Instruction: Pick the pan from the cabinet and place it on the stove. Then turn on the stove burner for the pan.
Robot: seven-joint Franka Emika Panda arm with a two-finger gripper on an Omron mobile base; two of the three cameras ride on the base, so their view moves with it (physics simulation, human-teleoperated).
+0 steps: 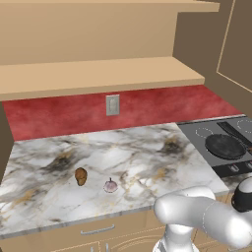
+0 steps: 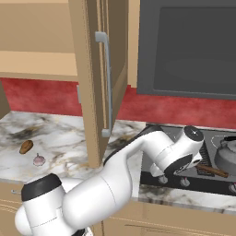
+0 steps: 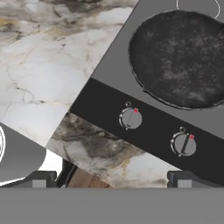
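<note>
Left base: pan (image 1: 225, 146) sits on stove (image 1: 197, 132); brown lump (image 1: 80, 175), pink bulb (image 1: 110, 185) on marble counter (image 1: 138, 157) | Right base: open cabinet door (image 2: 94, 83) beside arm; kettle (image 2: 227, 154) behind | Hand: gripper (image 3: 111, 178) spread wide, empty, above two knobs (image 3: 130, 118) at stove's front edge

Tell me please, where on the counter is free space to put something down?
Free: the marble counter between the garlic bulb and the stove, also behind the potato up to the red wall. Crowded: the stove, with the pan and a kettle.

White robot arm (image 2: 138, 156) reaches forward and low to its right, gripper (image 3: 111, 179) pointing down, jaws spread wide.
</note>
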